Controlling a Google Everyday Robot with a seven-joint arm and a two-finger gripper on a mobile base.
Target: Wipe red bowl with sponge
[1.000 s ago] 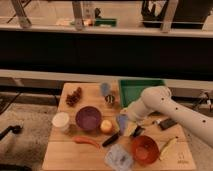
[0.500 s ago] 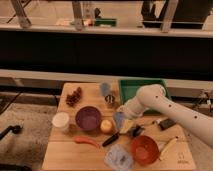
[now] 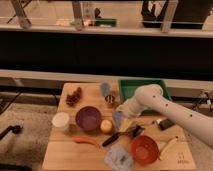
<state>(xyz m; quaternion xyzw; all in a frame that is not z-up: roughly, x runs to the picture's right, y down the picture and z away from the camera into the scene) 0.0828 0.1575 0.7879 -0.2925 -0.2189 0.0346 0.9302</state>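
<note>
The red bowl [image 3: 145,149] sits upright, mouth up, at the front right of the desk [image 3: 65,156]. It is round, so it has no long axis. The hand [image 3: 122,115] hangs behind it by a yellow fruit [image 3: 106,126], with a pale blue piece [image 3: 117,120] at its tip — whether it is grasping cannot be told. A black-handled tool [image 3: 119,137] lies between the hand and the bowl — a crumpled bag [image 3: 119,158] lies just left of the bowl.

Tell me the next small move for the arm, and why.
Probably open the gripper about where it is. A pale blue piece, likely the sponge, sits at the gripper's tip beside the yellow fruit, while the bowl lies apart from it near the front edge of the table, not yet touched. Whether the sponge is actually gripped cannot be seen.
</note>
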